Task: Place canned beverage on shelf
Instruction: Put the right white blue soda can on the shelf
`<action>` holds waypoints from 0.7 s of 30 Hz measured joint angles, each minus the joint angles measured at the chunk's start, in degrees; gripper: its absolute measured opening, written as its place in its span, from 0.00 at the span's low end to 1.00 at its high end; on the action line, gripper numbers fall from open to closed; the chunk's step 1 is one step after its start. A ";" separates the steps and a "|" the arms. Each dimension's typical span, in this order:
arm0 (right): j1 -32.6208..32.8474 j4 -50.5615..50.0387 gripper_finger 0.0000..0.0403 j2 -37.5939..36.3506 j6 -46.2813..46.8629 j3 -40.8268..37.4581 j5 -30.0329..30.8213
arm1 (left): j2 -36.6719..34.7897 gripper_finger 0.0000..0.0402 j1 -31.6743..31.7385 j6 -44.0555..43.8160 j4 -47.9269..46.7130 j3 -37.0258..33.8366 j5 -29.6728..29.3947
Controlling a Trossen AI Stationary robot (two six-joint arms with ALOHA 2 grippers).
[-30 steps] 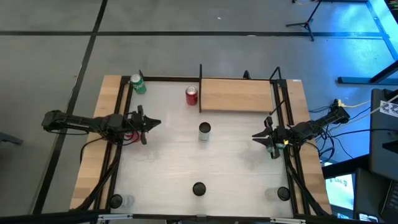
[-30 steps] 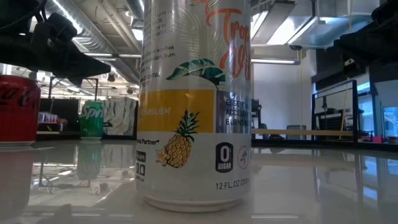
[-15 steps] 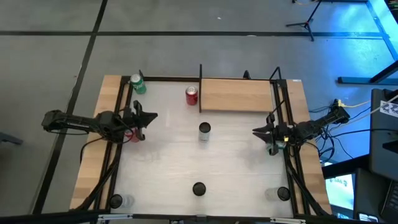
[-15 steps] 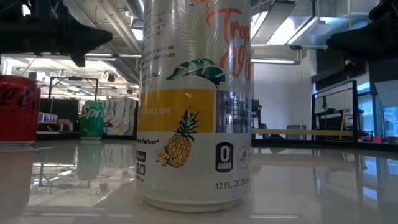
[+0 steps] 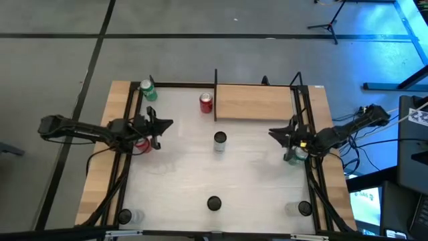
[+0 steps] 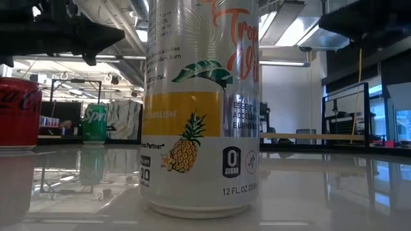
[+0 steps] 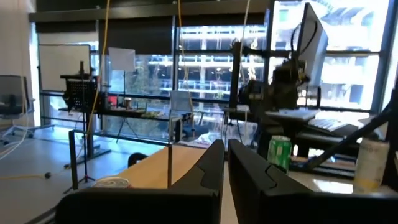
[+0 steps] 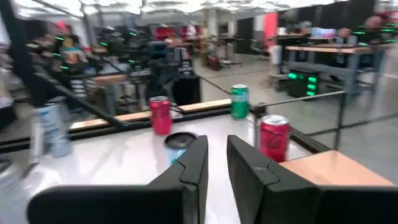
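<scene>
Your pineapple-print can (image 5: 219, 138) stands upright near the front edge of the glossy white bench (image 5: 180, 187), long axis vertical, its round metal lid facing up. It sits well away from the pale wooden shelf (image 5: 254, 102), untouched. The left gripper (image 5: 164, 124) and right gripper (image 5: 273, 132) hover at either side, fingers nearly closed and empty.

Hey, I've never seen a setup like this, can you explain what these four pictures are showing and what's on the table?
Two robot arms work at a white table. One camera looks straight down, one sits at tabletop height, and one rides on each wrist. The left gripper and right gripper both hover over the table, fingers nearly closed, holding nothing. A pineapple-printed can stands near the front edge, filling the low view. A red can and a green can stand near the back. The wooden shelf at the back holds no can.
</scene>
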 joint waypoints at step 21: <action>-7.37 -12.82 0.93 45.04 0.91 34.31 -4.05 | 5.06 0.04 2.64 3.15 -0.53 2.99 14.97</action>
